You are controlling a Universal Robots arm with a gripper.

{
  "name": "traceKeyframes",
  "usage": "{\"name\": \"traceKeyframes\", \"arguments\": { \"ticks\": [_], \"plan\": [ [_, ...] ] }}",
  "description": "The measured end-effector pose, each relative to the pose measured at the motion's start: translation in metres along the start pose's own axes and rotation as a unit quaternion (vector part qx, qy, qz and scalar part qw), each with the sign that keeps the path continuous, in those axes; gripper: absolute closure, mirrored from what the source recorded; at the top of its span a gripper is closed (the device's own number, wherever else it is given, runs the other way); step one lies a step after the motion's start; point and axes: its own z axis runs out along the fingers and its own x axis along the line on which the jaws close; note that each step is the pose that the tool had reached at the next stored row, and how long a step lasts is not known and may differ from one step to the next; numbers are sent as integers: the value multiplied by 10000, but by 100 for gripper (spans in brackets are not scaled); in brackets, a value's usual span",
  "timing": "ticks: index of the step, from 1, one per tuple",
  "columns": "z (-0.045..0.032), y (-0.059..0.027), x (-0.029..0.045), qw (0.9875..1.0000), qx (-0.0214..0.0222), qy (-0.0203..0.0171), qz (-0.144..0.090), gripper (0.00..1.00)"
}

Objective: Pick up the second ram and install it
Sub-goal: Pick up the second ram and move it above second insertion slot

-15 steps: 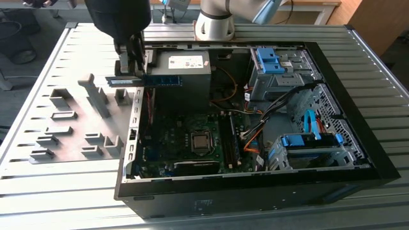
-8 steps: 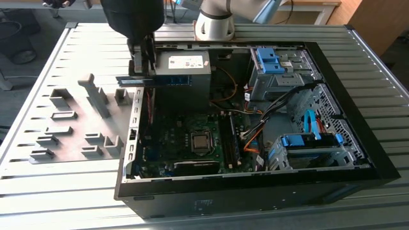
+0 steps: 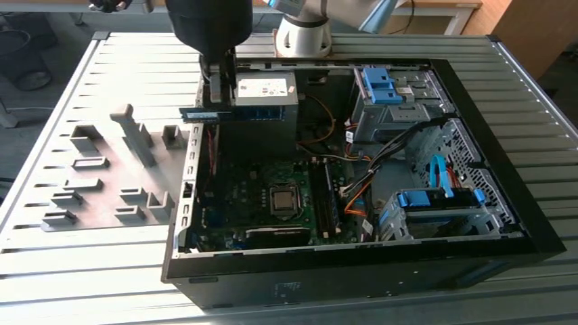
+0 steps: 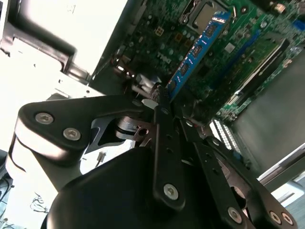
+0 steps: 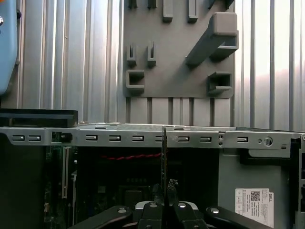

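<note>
My gripper [image 3: 216, 108] is shut on the second ram [image 3: 242, 114], a long blue-green stick with dark chips. It hangs level over the open computer case [image 3: 478, 254], across the wall on the exterior view's left and in front of the power supply. In the second wrist view the ram [image 4: 198, 50] reaches out from the gripper [image 4: 163, 98] above the green motherboard [image 4: 224, 71]. In the first wrist view the ram [image 5: 164, 157] appears edge-on as a thin dark line rising from the gripper [image 5: 164, 195]. The memory slots [image 3: 327, 196] lie lower on the motherboard, beside the processor [image 3: 283, 200].
A grey plate with holder blocks [image 3: 99, 176] lies on the slatted table at the exterior view's left of the case. Inside the case are the power supply [image 3: 264, 88], blue drive latches [image 3: 380, 84], a drive cage [image 3: 434, 210] and loose cables [image 3: 361, 183].
</note>
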Motion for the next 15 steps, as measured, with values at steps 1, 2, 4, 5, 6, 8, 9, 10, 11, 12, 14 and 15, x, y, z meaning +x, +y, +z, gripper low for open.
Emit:
{"name": "traceKeyframes", "arguments": {
  "ticks": [1,2,4,5,6,8,9,10,11,12,14,15],
  "plan": [
    [0,-23,0,10000,0,0,0,86],
    [0,-46,0,10000,0,0,0,86],
    [-1,-93,0,10000,0,0,0,86],
    [-1,-116,0,10000,0,0,0,86],
    [-1,-138,0,10000,0,0,0,86],
    [-2,-183,0,10000,0,0,0,86],
    [-2,-205,1,10000,0,0,0,86],
    [-2,-229,0,10000,0,0,0,86],
    [-3,-251,0,10000,0,0,0,86],
    [-2,-274,1,10000,0,0,0,86],
    [-3,-319,1,10000,0,0,0,86],
    [-3,-342,1,10000,0,0,0,86]
  ]
}}
